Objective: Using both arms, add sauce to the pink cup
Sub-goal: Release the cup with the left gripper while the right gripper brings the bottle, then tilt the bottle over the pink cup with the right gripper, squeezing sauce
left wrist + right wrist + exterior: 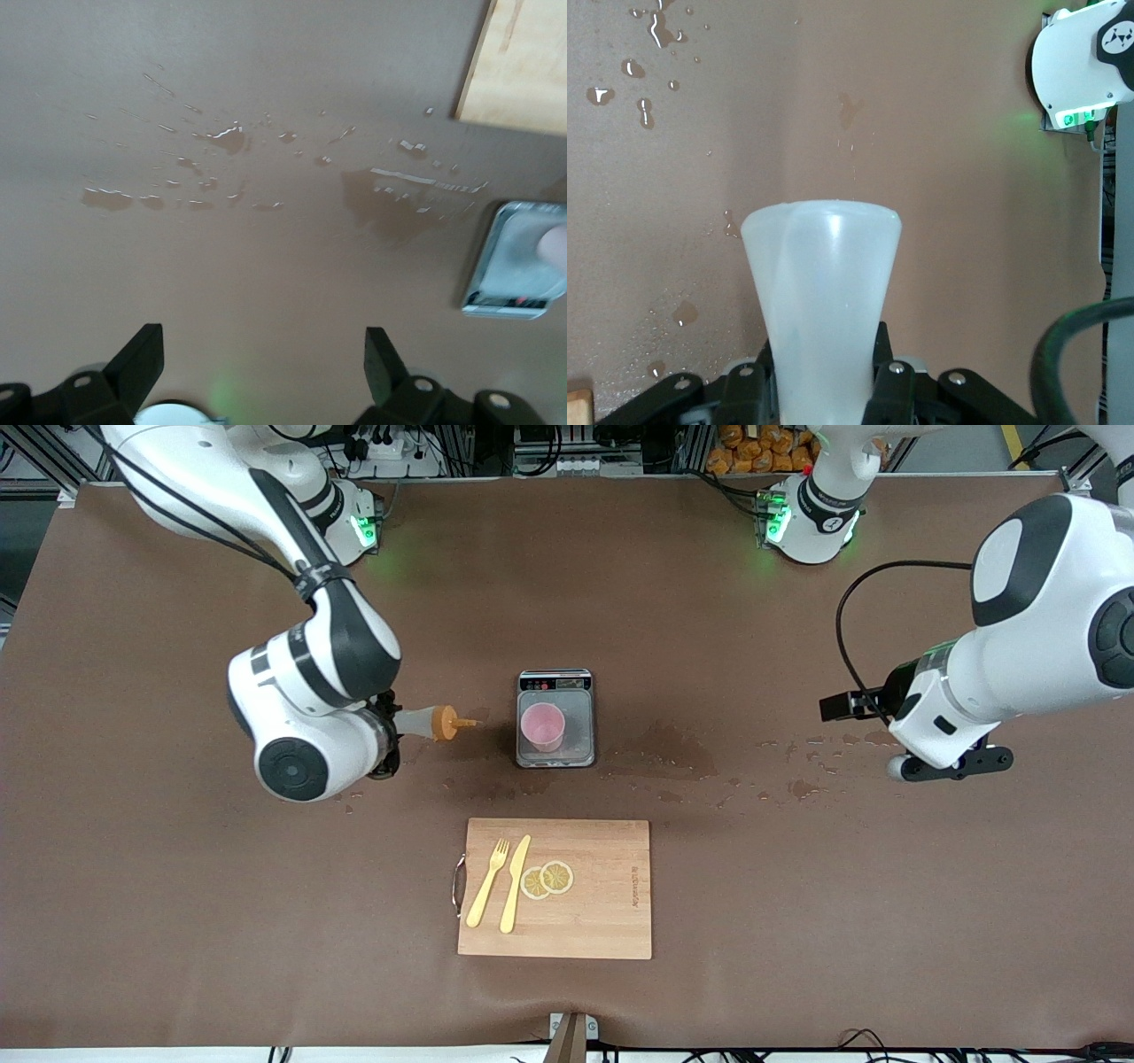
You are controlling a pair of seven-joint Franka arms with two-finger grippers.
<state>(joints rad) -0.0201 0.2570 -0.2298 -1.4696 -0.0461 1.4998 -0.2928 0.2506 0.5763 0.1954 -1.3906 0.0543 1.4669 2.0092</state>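
Note:
The sauce bottle (434,723) is translucent with an orange cap. My right gripper (387,731) is shut on it and holds it sideways above the table, with the nozzle pointing at the pink cup (542,727) and stopping short of it. The cup stands upright on a grey scale plate (580,726). In the right wrist view the bottle's body (824,292) sits between the fingers of the right gripper (824,390). My left gripper (952,766) is open and empty over the table toward the left arm's end. It shows in the left wrist view (263,359), with the scale (509,274) off to the side.
A wooden cutting board (602,903) lies nearer the front camera than the scale. It holds a yellow fork (487,882), a yellow knife (515,883) and two lemon slices (547,880). Wet patches (664,753) spread between the scale and the left gripper.

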